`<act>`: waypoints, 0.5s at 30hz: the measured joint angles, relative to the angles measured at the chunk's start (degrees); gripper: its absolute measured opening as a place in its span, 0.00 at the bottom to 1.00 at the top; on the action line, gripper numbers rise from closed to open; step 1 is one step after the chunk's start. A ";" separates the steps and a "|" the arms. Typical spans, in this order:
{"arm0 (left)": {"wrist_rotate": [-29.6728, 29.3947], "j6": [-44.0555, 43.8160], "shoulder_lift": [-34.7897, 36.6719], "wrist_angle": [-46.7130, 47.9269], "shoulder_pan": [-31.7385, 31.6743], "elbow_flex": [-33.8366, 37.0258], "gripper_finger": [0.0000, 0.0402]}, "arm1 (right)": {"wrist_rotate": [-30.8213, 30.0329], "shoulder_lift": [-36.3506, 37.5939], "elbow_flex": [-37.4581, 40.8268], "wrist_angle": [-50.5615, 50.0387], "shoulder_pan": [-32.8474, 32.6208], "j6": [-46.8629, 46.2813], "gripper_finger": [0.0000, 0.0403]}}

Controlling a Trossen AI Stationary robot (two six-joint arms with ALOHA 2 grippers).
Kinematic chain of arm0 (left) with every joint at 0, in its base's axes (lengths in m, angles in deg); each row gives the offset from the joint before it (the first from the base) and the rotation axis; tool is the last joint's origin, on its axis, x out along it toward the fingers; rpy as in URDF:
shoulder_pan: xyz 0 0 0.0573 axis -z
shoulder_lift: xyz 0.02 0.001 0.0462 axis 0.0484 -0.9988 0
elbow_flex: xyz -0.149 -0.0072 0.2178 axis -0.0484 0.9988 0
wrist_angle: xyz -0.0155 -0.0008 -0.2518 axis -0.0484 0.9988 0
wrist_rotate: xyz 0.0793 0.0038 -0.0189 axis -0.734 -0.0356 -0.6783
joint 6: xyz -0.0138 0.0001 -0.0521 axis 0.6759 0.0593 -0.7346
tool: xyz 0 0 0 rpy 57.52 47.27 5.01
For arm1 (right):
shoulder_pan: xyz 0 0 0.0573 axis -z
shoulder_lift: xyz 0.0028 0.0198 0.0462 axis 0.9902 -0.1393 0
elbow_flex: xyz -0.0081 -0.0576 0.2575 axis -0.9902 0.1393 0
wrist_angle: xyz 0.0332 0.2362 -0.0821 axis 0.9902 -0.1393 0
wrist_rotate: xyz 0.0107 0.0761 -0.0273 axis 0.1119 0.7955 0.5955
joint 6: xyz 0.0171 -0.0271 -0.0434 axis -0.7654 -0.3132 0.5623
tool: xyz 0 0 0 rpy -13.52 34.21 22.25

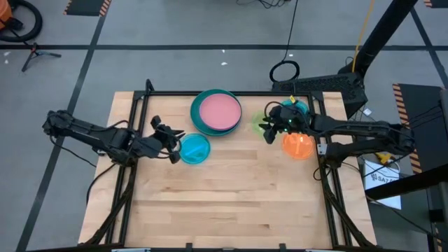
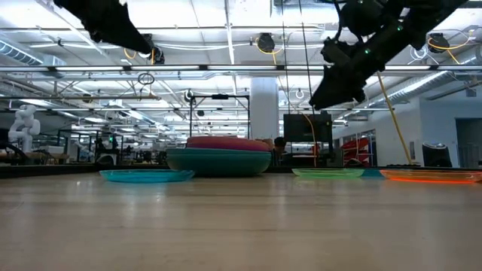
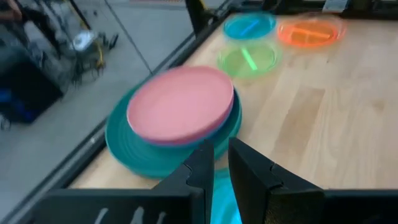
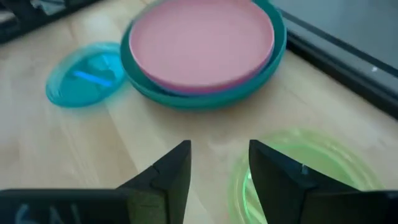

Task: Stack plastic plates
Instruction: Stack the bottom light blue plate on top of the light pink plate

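Resting at the back middle of the desk (image 1: pixel 231 203): a stack (image 1: pixel 216 112) of large plates, pink plate (image 4: pixel 200 43) on top, a blue rim just showing beneath it, teal plate (image 3: pixel 134 149) at the bottom. Lying flat just left of the stack, a small cyan plate (image 1: pixel 194 148). Hovering above that plate's left edge, left gripper (image 1: pixel 170 143), fingers (image 3: pixel 202 168) apart by a narrow gap, holding nothing. Lying right of the stack: a lime plate (image 4: pixel 298 165), another cyan plate (image 3: pixel 249 26) behind it, an orange plate (image 1: pixel 298 145) nearest the desk's right edge. Hanging over the lime plate, right gripper (image 1: pixel 269 128), fingers (image 4: pixel 171 171) moderately apart, empty, pointing toward the stack.
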 joint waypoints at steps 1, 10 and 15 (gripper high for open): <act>0.07 -1.71 -0.89 0.75 0.04 0.00 0.14 | -0.01 -0.02 0.56 0.00 0.02 0.02 0.39; 6.34 -12.42 -13.19 7.30 0.06 0.00 0.14 | 0.31 -0.04 1.31 0.52 -0.37 -0.01 0.39; 12.99 -9.00 -21.40 7.41 0.06 0.00 0.14 | 0.47 -0.04 1.31 1.27 -0.77 2.01 0.39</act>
